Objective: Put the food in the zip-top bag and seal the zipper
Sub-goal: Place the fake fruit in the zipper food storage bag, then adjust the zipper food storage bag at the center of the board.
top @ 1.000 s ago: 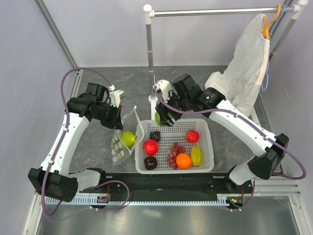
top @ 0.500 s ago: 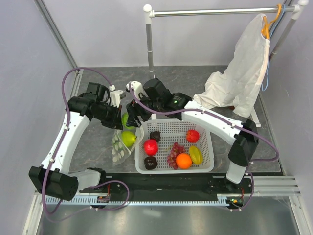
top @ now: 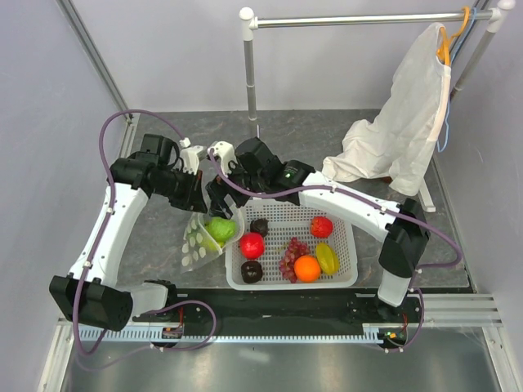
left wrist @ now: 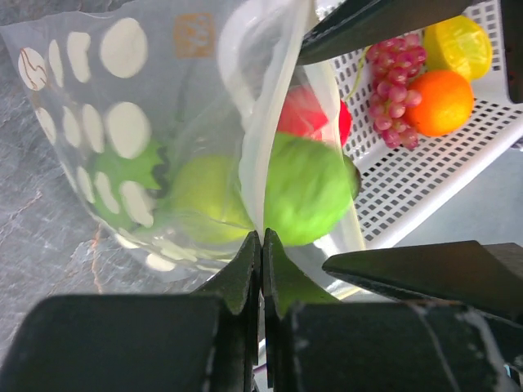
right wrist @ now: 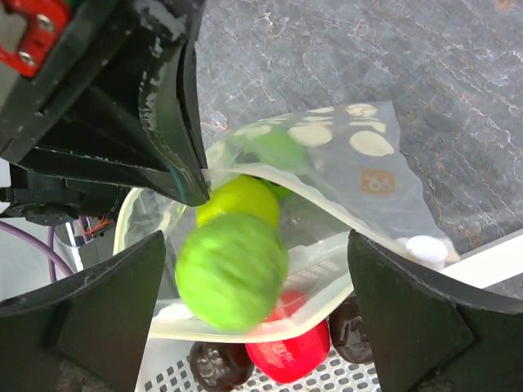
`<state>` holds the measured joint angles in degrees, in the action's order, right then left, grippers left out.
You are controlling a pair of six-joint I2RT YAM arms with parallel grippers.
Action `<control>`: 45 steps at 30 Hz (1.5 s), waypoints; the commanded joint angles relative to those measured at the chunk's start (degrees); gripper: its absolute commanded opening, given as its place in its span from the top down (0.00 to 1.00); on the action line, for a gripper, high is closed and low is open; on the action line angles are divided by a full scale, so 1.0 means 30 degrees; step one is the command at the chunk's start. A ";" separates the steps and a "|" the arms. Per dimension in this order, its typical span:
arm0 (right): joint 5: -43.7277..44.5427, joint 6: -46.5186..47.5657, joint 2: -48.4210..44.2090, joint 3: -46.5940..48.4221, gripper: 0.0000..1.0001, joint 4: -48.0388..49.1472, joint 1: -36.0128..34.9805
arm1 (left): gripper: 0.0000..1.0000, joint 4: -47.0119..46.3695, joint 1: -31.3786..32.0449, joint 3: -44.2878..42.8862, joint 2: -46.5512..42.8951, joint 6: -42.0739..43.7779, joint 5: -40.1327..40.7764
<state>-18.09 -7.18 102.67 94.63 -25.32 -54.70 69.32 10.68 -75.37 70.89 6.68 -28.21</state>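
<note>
The clear dotted zip-top bag (top: pixel 196 242) hangs left of the basket, mouth up. My left gripper (top: pixel 198 196) is shut on the bag's whitish zipper edge (left wrist: pixel 274 106) and holds it open; its tips (left wrist: pixel 261 237) pinch the plastic. A yellow-green fruit (left wrist: pixel 204 196) lies inside the bag. My right gripper (top: pixel 219 194) is over the bag mouth, open wide (right wrist: pixel 255 242). A blurred round green fruit (right wrist: pixel 231 271) is loose between its fingers at the bag's mouth, touching neither. A red apple (top: pixel 252 244) and dark brown pieces (top: pixel 259 226) lie in the basket.
The white mesh basket (top: pixel 347 245) stands right of the bag and holds grapes (top: pixel 292 255), an orange (top: pixel 306 268), a yellow fruit (top: pixel 328 258) and a red fruit (top: pixel 321 226). A garment rail post (top: pixel 250 82) and a white cloth (top: pixel 400 131) stand behind.
My right gripper carried the green fruit left from over the basket to the bag's mouth and has opened; the fruit now sits loose at the mouth. The left gripper still holds the bag.
</note>
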 commanded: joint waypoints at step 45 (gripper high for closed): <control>-0.4400 -0.5809 -0.3785 -0.2743 1.00 0.0209 0.1679 | 0.98 0.3843 -0.0659 -0.4551 -0.0460 0.1960 0.4681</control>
<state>-29.76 -22.79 92.64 86.19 -24.84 -50.02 76.49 8.73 -85.36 68.62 7.90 -20.45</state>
